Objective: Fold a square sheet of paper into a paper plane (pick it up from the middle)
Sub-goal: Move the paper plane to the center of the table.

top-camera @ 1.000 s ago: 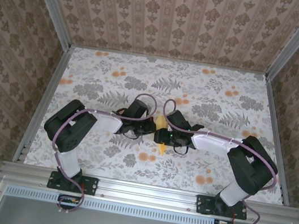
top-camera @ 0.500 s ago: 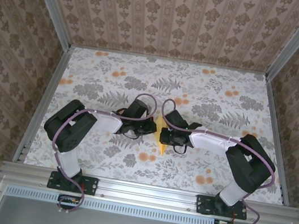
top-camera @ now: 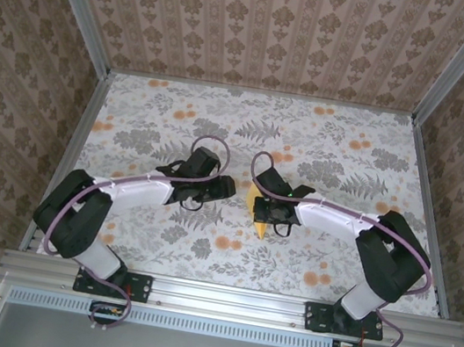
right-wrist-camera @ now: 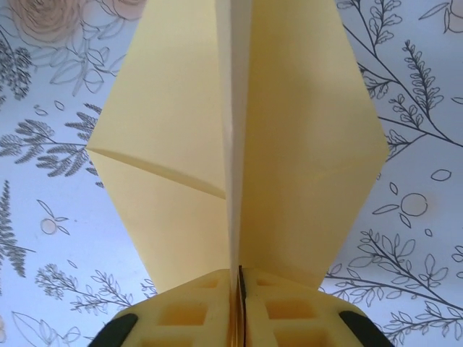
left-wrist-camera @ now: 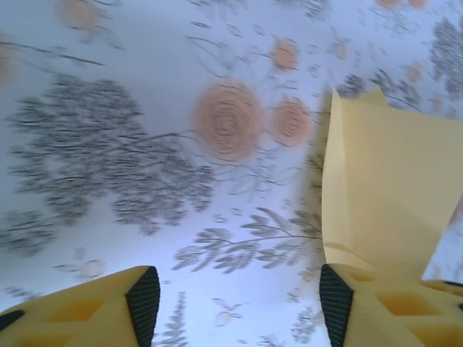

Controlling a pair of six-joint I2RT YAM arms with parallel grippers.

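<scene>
While the left gripper [left-wrist-camera: 235,303] gapes empty | right gripper [right-wrist-camera: 239,289] pinches creased, pointed pale-yellow paper plane [right-wrist-camera: 296,144].

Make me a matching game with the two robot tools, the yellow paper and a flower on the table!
Things:
1. left tool
2. right tool
3. paper plane
4. printed flower

States:
A. orange
B. shut on the paper
C. pale yellow, creased down the middle
D. open, nothing in between

Pairs: 1-D, 2-B, 3-C, 4-A
</scene>
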